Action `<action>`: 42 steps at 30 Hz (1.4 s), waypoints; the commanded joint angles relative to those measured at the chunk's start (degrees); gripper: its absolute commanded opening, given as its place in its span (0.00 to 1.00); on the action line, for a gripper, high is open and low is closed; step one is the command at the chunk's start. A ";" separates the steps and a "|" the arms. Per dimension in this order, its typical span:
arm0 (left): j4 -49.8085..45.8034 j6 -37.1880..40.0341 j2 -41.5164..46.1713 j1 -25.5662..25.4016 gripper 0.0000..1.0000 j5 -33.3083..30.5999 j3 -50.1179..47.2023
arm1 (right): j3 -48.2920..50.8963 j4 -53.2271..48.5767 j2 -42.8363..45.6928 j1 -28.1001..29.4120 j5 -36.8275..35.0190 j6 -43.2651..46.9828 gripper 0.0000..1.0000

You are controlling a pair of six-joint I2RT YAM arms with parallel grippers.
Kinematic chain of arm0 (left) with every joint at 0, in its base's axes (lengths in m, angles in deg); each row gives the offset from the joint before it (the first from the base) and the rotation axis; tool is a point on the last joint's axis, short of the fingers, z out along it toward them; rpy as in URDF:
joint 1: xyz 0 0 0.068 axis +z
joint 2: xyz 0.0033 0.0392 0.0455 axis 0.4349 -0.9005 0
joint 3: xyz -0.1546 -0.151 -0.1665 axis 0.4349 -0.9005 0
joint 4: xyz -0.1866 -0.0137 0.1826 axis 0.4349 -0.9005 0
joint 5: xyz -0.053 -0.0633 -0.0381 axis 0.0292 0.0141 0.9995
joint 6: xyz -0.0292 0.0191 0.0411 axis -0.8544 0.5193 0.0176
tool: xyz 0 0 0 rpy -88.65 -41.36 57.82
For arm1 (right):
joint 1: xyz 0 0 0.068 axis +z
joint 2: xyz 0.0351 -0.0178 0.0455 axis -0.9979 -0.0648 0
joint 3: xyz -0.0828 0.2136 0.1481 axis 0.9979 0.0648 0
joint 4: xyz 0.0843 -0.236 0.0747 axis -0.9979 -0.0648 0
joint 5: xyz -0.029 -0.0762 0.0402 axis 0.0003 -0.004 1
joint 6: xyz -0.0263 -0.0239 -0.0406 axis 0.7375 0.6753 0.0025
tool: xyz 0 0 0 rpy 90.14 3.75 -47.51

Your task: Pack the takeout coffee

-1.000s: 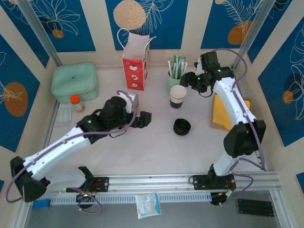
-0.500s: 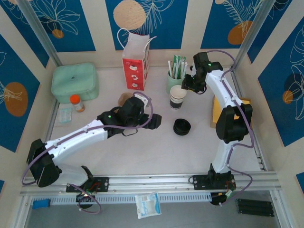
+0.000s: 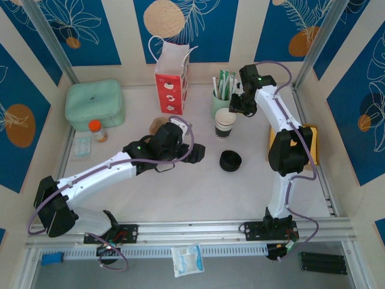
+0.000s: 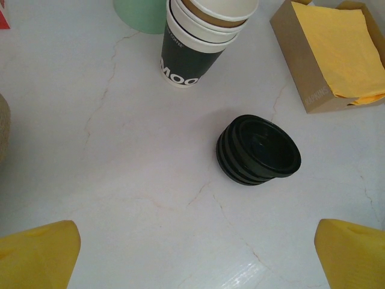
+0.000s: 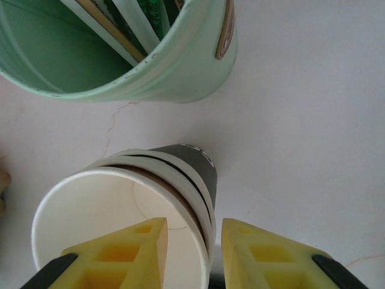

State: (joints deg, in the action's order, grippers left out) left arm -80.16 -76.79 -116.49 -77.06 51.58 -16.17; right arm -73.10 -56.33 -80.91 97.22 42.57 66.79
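Note:
The takeout coffee cup (image 3: 226, 115) is the tan-brown, white-rimmed one (image 4: 210, 19), nested on top of a stack of black-sided cups (image 4: 186, 63) right of centre. It has no lid on; its white inside (image 5: 90, 217) is empty. My right gripper (image 5: 192, 223) hovers over the stack (image 3: 233, 108), one yellow finger inside the top cup and one outside. The jaws are narrowed astride the rim, and a pinch cannot be made out. A stack of black lids (image 4: 258, 150) lies on the table (image 3: 230, 161). My left gripper (image 4: 195, 241) (image 3: 197, 153) stands wide open and empty, just left of the lids.
A mint-green cup of sticks (image 5: 150, 66) stands right behind the cup stack. A red-and-white paper bag (image 3: 171, 78) stands at the back, with a mint case (image 3: 94, 104) and an orange-capped bottle (image 3: 96, 130) at the left. A box of yellow napkins (image 4: 337, 54) lies at the right.
My right gripper has come down onto the cup stack and its jaws have narrowed round the rim. The left arm swung right toward the lids, then held still.

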 commanded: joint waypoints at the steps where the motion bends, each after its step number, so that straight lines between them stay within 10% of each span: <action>1: 0.72 0.16 1.25 -0.66 0.99 -0.41 1.70 | -1.74 -2.08 -0.88 0.42 -0.61 0.93 0.30; 22: 1.39 0.35 1.94 -0.66 0.99 -0.77 0.84 | -1.39 -1.52 -0.37 0.92 -0.88 2.06 0.00; 42: 1.42 0.10 1.89 -0.80 1.00 -0.68 0.84 | 0.07 0.06 6.73 0.93 -1.56 2.56 0.00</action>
State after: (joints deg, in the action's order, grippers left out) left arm -80.12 -76.79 -116.42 -77.09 51.55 -16.17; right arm -73.12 -56.85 -76.51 97.90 41.28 68.50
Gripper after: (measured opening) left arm 0.994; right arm 0.051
